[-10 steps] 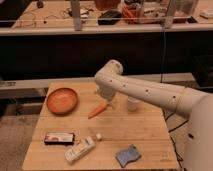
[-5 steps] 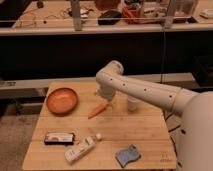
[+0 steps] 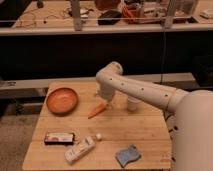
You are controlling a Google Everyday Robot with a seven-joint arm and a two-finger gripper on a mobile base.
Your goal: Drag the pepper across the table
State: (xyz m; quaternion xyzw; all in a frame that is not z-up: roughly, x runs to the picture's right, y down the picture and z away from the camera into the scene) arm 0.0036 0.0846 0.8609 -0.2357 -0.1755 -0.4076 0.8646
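The pepper (image 3: 97, 110) is a slender orange tapered piece lying at an angle on the light wooden table (image 3: 140, 132), just right of the orange bowl. My white arm reaches in from the right and bends down over the table's far middle. The gripper (image 3: 106, 101) hangs below the arm's wrist, right at the pepper's upper right end. Its tips are hidden behind the wrist and the pepper end.
A round orange bowl (image 3: 62, 100) sits at the far left. A dark flat packet (image 3: 59, 138), a white bottle lying on its side (image 3: 80, 149) and a blue sponge (image 3: 128, 155) lie along the near side. A small white cup (image 3: 132, 104) stands under the arm. A cluttered workbench (image 3: 100, 17) runs behind.
The pepper stays in nearly the same place across the frames; the arm moves, lowering the gripper a little.
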